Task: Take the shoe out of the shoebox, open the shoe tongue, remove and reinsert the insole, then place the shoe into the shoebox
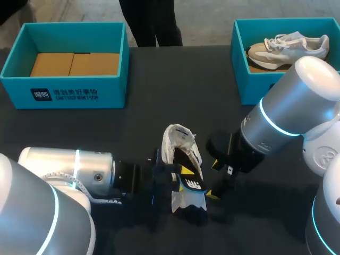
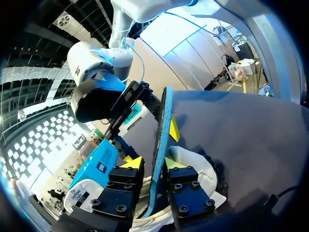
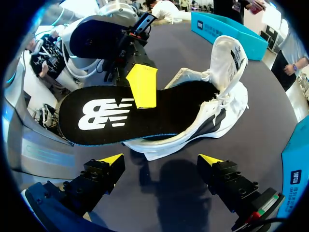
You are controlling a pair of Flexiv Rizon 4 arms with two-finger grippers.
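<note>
Two teal shoeboxes are sitting on the one dark tabletop (image 1: 159, 79), the left shoebox (image 1: 69, 94) and the right shoebox (image 1: 249, 87). Two pale shoes are showing, the loose shoe (image 1: 178, 141) and the boxed shoe (image 1: 289, 47), and one black insole (image 3: 120, 113) is showing with them. Two hands are reaching in, the left hand (image 2: 153, 163) and the right hand (image 3: 161, 158), and the left shoebox is holding what are looking like two brown cardboard pieces (image 1: 74, 64), though they may be one folded sheet.

Left gripper (image 2: 153, 163) tight on the insole (image 2: 162, 130), right gripper (image 3: 161, 158) wide open close by.
</note>
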